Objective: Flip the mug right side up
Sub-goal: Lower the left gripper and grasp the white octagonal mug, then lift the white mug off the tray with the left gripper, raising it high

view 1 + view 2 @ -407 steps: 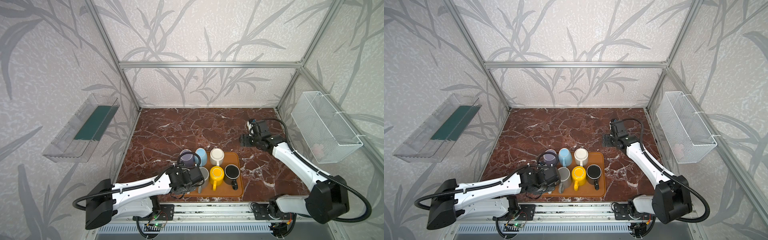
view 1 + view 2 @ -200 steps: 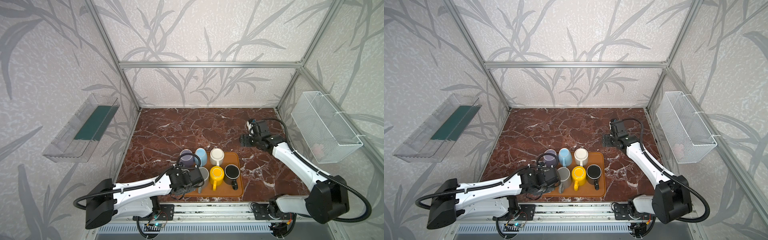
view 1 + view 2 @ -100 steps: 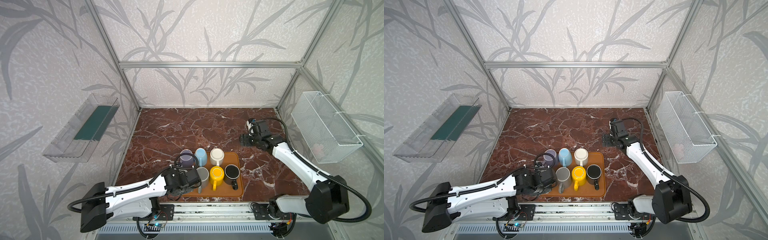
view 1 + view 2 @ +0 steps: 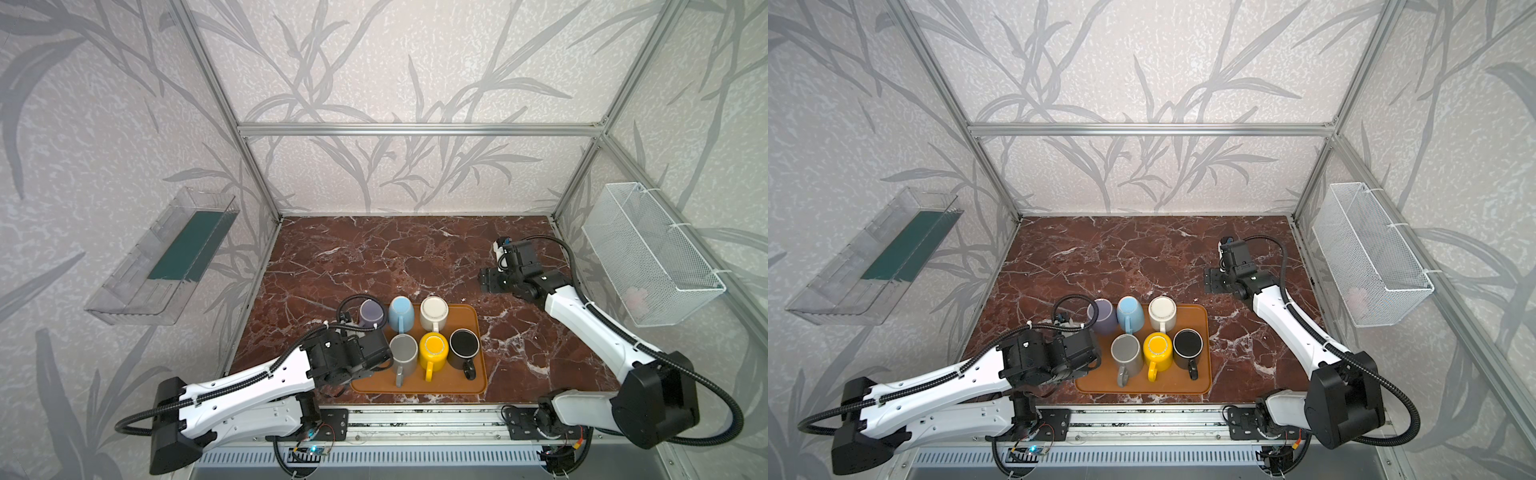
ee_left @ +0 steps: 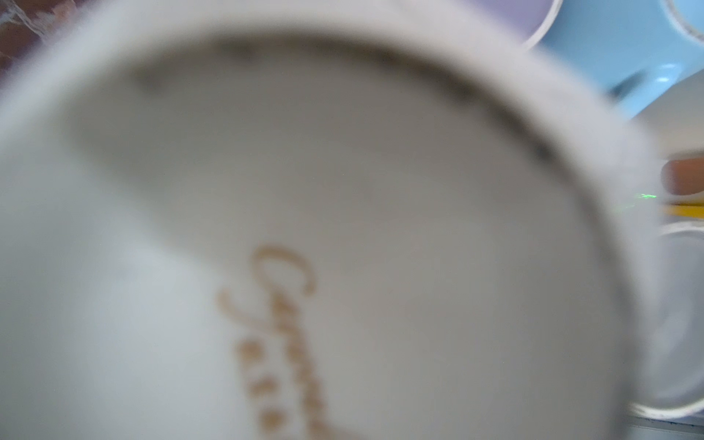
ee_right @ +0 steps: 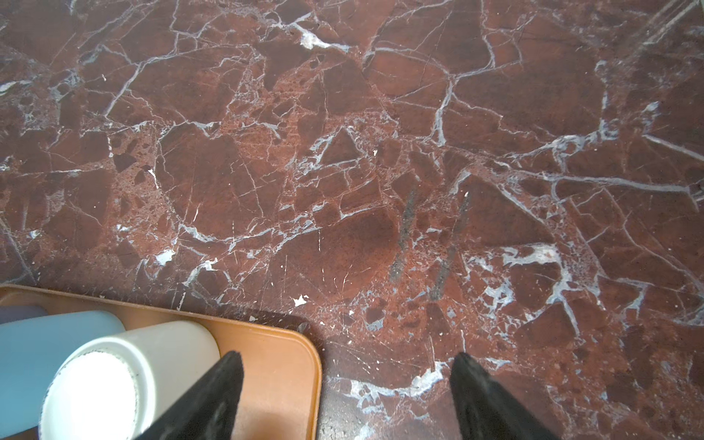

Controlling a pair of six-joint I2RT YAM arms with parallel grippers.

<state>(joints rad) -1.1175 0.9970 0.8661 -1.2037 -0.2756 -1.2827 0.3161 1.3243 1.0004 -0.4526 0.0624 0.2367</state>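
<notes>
Closed left gripper (image 4: 380, 357) hangs just beside the mug (image 5: 343, 213); right gripper (image 6: 344, 360), spread wide, well apart.

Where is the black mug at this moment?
In a top view the black mug stands on the orange tray, at the right end of the near row, beside the yellow mug.

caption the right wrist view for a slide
Open right claw over marble table, near tray corner with cream mug.
</notes>
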